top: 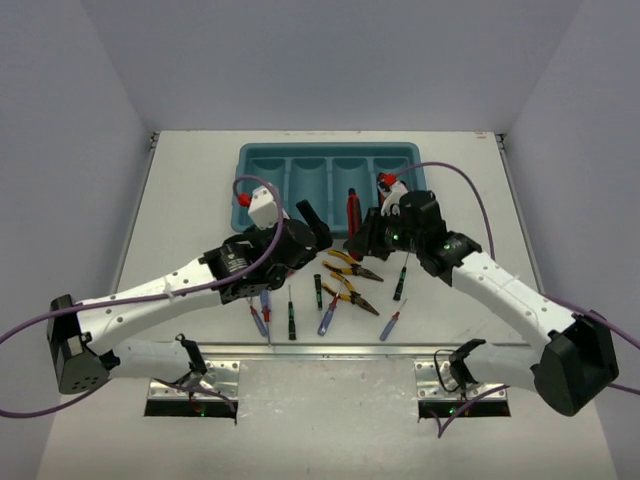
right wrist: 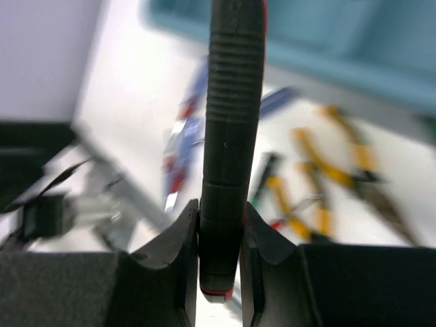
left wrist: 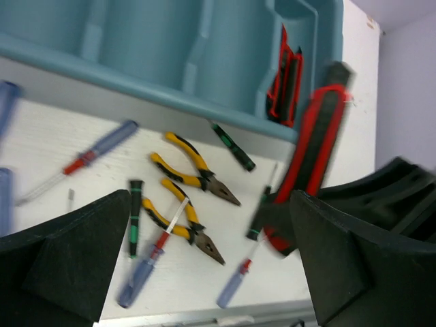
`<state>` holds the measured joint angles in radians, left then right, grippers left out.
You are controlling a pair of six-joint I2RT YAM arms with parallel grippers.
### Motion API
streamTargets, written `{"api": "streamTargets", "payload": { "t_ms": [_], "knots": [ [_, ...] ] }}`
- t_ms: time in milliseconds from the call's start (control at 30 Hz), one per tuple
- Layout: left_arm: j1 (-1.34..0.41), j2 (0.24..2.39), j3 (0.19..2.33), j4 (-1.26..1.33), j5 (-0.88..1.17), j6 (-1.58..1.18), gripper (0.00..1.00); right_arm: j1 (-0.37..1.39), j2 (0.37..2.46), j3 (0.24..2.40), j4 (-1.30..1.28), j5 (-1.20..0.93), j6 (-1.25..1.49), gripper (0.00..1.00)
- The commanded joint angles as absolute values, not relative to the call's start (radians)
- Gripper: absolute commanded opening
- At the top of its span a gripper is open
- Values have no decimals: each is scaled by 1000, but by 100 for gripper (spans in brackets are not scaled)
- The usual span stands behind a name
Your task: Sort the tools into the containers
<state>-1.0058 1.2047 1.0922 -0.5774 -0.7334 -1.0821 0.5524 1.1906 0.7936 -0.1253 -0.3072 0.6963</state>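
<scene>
Red-and-black plastic fills the middle of my right wrist view: the utility knife runs straight up the frame. My right gripper is clamped on its lower end, both fingers pressed against its sides (a narrow grip, no slack that I can see). From above, the knife sits at the centre of the picture, reaching from that grip up over the near rim of the teal tray.

My left gripper is spread wide, its fingers at the lower corners of the frame with nothing between them. The held knife shows just beyond the finger at the lower right. A second knife lies inside the tray, in the end compartment at the upper right of my left wrist view.

The other tools lie loose on the white table below the tray. I can see yellow-handled pliers with a second pair just beneath. A black-and-green screwdriver lies beside them on the left, and a blue-and-red screwdriver toward the left edge. More screwdrivers lie around these.
</scene>
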Motion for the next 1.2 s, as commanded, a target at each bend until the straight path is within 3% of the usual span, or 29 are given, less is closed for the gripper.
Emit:
{"api": "streamTargets", "payload": {
  "t_ms": [0,333,533,667,767,1000,1067,1167],
  "knots": [
    [-970,1043,1090,-710,-875,-986,100,393,1274,988,-394,-2,510,0],
    [-968,894,977,-702,-751,-735,100,255,1773,1495,-648,158,299,0],
    [-968,896,959,-726,-667,-669,100,239,1947,1660,-707,198,234,5],
    [-968,877,941,-727,-676,-653,100,239,1978,1675,-711,161,248,22],
    [-968,870,934,-731,-683,-648,100,239,1965,1674,-730,154,269,51],
    [-968,881,963,-802,-747,-655,100,239,1782,1657,-770,139,324,83],
    [-968,879,978,-844,-774,-672,100,239,1715,1620,-772,107,349,99],
    [-968,863,996,-881,-818,-665,100,239,1542,1458,-687,61,413,99]
  ]
}}
